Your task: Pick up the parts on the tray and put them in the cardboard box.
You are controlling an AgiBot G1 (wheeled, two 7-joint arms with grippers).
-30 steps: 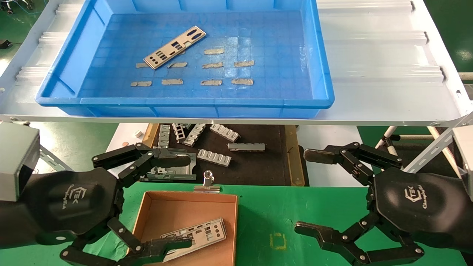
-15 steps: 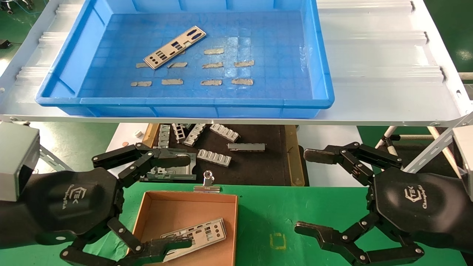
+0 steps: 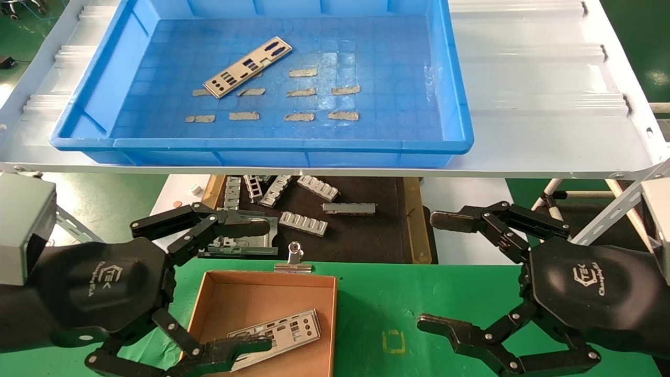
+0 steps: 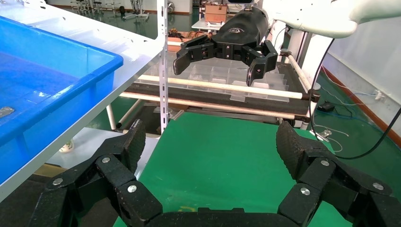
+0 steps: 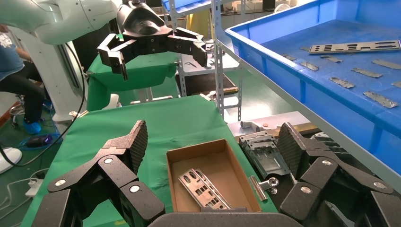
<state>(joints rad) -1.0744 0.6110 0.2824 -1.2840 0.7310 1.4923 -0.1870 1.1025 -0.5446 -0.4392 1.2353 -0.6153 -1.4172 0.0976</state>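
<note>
One part (image 3: 247, 67) lies aslant on the floor of the tray (image 3: 261, 144), among tape strips (image 3: 299, 117), up on the shelf (image 3: 539, 104). Another part (image 3: 282, 331) rests in the box (image 3: 220, 298) (binder clip (image 3: 294, 260) just beyond it) on the green counter (image 3: 419, 293). The left gripper (image 3: 246, 283) hangs beside the box, the right gripper (image 3: 437, 272) well apart from it, both with jaws wide and holding nothing.

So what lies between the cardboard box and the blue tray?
In the head view, a dark mat strewn with grey ribbed pieces lies between the cardboard box and the tray, partly under the tray's white shelf.
</note>
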